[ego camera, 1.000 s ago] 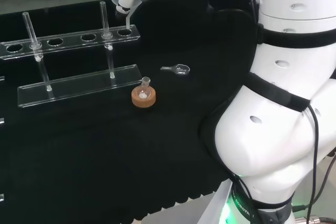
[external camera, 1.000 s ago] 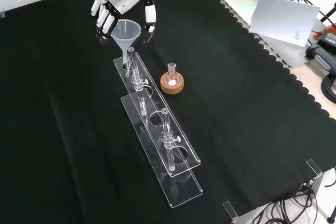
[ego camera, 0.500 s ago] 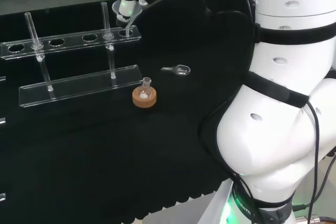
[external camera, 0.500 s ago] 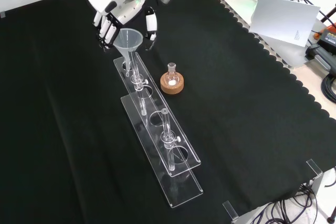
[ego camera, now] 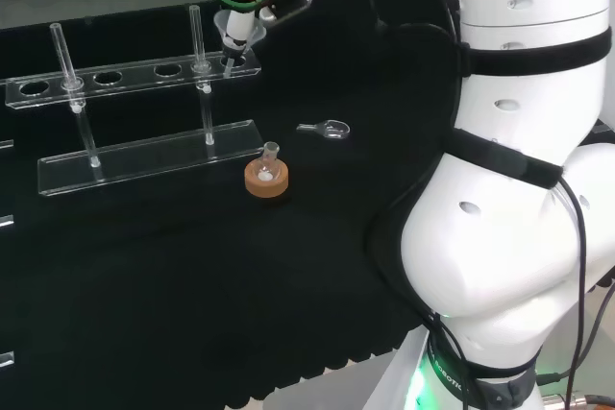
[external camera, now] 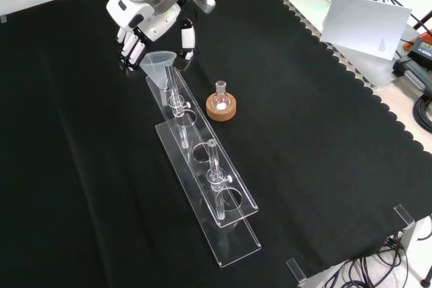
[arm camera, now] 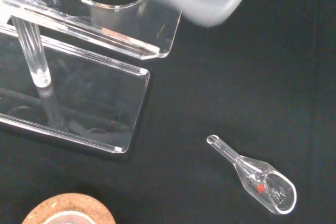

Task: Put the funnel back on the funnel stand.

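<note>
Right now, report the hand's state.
Hand: shut on the funnel, whose stem sits in the end hole of the funnel stand.

Clear funnel (external camera: 156,63), clear funnel stand (external camera: 202,166), tan cork ring (external camera: 221,108), black surface (external camera: 304,133), black and white hand (external camera: 145,21).

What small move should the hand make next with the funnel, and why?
Probably open the fingers and lift the hand away. In the front view the funnel sits low, its stem down through the end hole of the funnel stand, and the fingers are curled round its cone. It looks seated, though clear plastic makes this hard to confirm.
</note>
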{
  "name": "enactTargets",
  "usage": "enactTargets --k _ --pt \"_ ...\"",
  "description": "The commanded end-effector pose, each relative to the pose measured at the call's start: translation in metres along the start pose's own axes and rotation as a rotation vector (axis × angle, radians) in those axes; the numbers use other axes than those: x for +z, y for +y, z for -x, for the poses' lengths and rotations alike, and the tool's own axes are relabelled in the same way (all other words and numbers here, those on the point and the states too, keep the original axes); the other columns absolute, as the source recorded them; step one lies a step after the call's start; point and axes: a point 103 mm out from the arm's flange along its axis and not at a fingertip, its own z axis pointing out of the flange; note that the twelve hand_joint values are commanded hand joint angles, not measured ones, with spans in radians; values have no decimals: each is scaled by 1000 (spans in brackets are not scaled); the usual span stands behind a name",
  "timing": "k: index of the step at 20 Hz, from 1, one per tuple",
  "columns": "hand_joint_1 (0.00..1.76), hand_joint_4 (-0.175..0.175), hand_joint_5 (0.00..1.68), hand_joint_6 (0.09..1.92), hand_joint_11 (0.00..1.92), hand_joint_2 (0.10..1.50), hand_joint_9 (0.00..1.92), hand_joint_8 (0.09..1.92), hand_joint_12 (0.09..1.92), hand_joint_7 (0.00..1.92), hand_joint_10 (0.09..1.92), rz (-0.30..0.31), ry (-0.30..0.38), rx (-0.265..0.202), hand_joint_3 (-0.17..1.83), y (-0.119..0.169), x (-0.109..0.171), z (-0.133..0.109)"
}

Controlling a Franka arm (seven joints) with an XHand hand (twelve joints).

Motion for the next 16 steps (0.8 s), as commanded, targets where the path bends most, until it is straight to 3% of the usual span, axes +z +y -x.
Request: enactTargets --k 1,6,8,16 --pt "718 -28 248 177 383 679 475 629 1322 137 566 -24 52 -8 484 -4 6 4" --pt "642 -18 73 87 236 660 231 439 1403 3 682 39 80 0 410 -26 -1 8" --pt "629 -17 60 87 216 658 206 404 1413 0 693 94 79 20 396 -51 -12 8" --pt "617 -22 81 87 194 663 193 414 1428 3 710 170 79 97 377 -142 -33 7"
